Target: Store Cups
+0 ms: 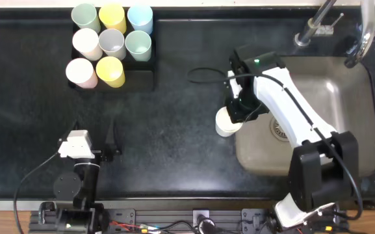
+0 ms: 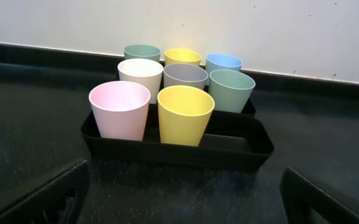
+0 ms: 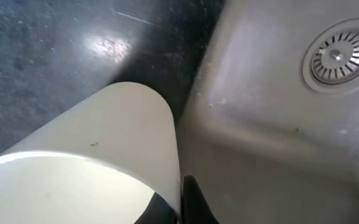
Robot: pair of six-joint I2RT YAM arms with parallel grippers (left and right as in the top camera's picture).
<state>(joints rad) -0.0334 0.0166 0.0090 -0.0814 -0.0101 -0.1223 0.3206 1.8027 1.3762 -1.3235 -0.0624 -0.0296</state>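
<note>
Right gripper (image 1: pixel 237 114) is clamping the wall of the cream cup (image 1: pixel 225 123), one finger inside the rim and one outside. I'm holding it over the counter (image 1: pixel 174 146), just beside the left rim of the sink (image 1: pixel 333 91). The cup is sitting roughly mouth-up, long axis near vertical, as far as I can judge.

The relation I'm working from: the tray (image 2: pixel 179 154) is lying well apart from my cup, toward the counter's back-left corner. Eight cups (image 2: pixel 185 113) are standing in it. The one free slot (image 1: pixel 139 78) is at the tray corner facing the sink, so nearest to my right arm.

Left gripper (image 1: pixel 112 138) is parked near the counter's front edge, jaws apart, pointing at the tray and holding nothing. It is sitting closer to the tray, but the right one is carrying the cup.

Next I'm expecting a lift, a traverse left and back, then a straight drop into that slot.
</note>
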